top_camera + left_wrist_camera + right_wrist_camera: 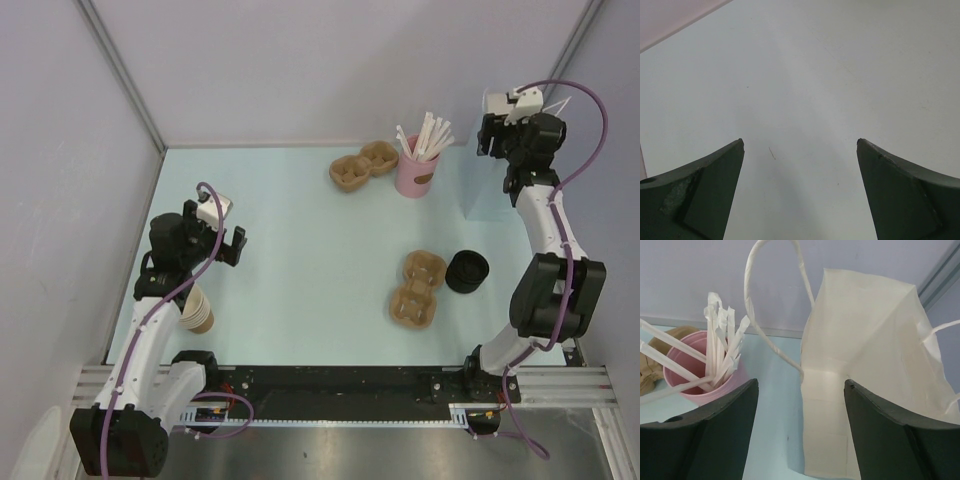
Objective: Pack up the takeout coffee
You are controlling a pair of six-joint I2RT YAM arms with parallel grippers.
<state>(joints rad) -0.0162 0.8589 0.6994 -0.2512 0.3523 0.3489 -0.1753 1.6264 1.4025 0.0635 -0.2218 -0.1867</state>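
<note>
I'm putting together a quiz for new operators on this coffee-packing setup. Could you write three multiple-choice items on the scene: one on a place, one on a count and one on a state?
1. Where does the pink cup of straws stand?
A. at the far side, beside the white paper bag
B. at the near edge
C. tipped over mid-table

2. How many cardboard cup carriers lie on the table?
A. one
B. two
C. four

3. How is the left gripper?
A. shut on a cup
B. shut on a straw
C. open, with nothing between its fingers

Answers:
1 A: the right wrist view shows the cup upright just left of the bag.
2 B: the top view shows one far and one near.
3 C: only bare table shows between its fingers.
</note>
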